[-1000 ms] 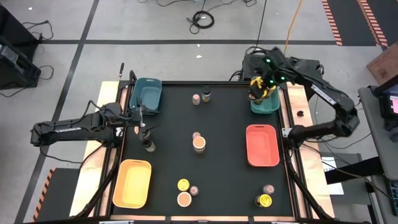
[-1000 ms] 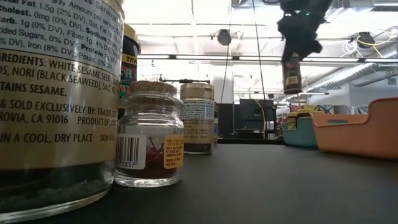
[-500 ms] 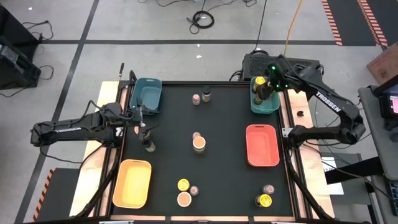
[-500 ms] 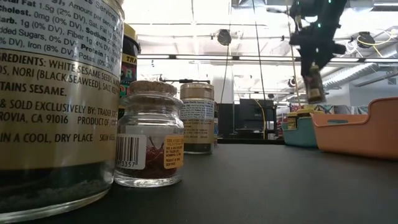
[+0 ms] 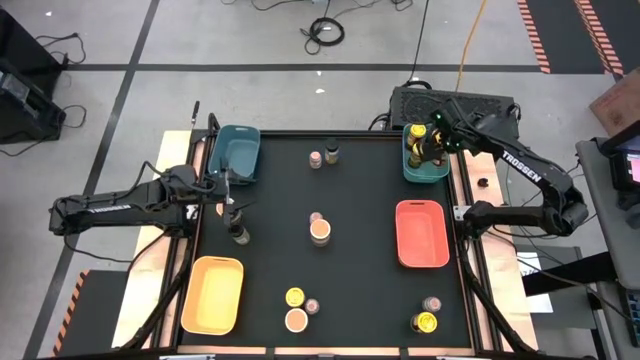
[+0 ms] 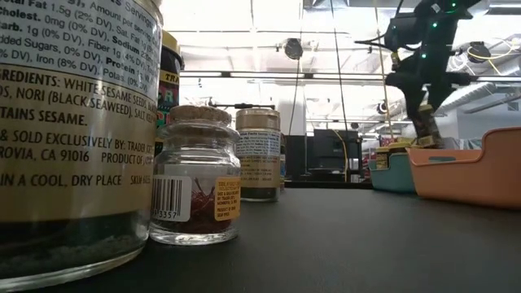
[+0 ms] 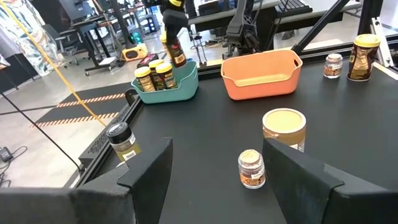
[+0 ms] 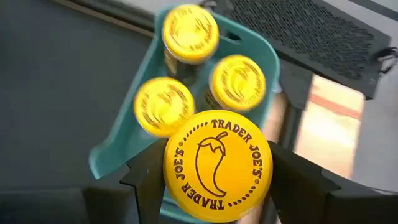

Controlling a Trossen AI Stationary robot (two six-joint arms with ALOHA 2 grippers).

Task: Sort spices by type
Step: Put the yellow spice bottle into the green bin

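From above, the right gripper [image 5: 423, 150] hangs over the teal tray [image 5: 426, 168] at the table's far right corner, closed on a yellow-lidded jar [image 5: 420, 143], while the left gripper [image 5: 232, 198] waits near the table's left edge, just beside a dark-lidded jar [image 5: 239, 233] and close to the dark blue tray [image 5: 237, 155]. That tray, the yellow tray [image 5: 212, 294] and the orange tray [image 5: 420, 234] all look bare inside here; loose jars stand at the table's middle, far edge and near edge. The low view adds the side profile: the held jar [image 6: 426, 124] hangs tilted above the teal tray [image 6: 391, 172], clear of the orange tray's [image 6: 464, 167] wall, and a small cork-topped jar [image 6: 195, 175] stands close to the lens. The left wrist view shows the left fingers [image 7: 152, 163] parted with nothing between them, a tan-lidded jar [image 7: 284, 129] and a tiny jar [image 7: 251, 168] ahead, a dark-lidded jar [image 7: 120, 140] off to one side, and, farther off, yellow-lidded jars standing in the teal tray [image 7: 180, 86]. The right wrist view counts them: three yellow-lidded jars [image 8: 190, 32] stand upright in the teal tray [image 8: 115, 151], and the gripped jar's chili-printed lid [image 8: 217, 165] sits between the right fingers [image 8: 144, 173], above the tray's open part.
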